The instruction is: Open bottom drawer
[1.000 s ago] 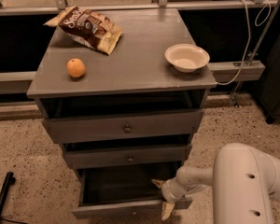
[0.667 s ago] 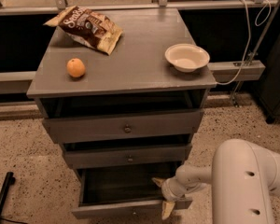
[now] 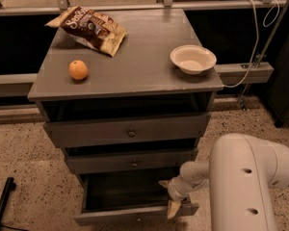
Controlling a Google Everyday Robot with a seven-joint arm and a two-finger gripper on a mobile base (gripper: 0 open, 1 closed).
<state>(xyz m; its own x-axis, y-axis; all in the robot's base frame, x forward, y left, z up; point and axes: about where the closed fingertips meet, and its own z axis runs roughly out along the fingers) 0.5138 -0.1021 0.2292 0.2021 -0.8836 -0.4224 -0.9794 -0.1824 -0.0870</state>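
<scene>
Grey bottom drawer (image 3: 130, 214) hangs open, gripper (image 3: 168, 196) at its right, fingers (image 3: 173, 209) seemingly spread.

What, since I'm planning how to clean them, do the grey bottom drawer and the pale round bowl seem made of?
The grey bottom drawer, standing open with the gripper at its right front corner, looks like painted wood: matte finish, flat boards, squared edges. The pale round bowl on the cabinet top looks smooth and slightly glossy, possibly ceramic or plastic.
</scene>
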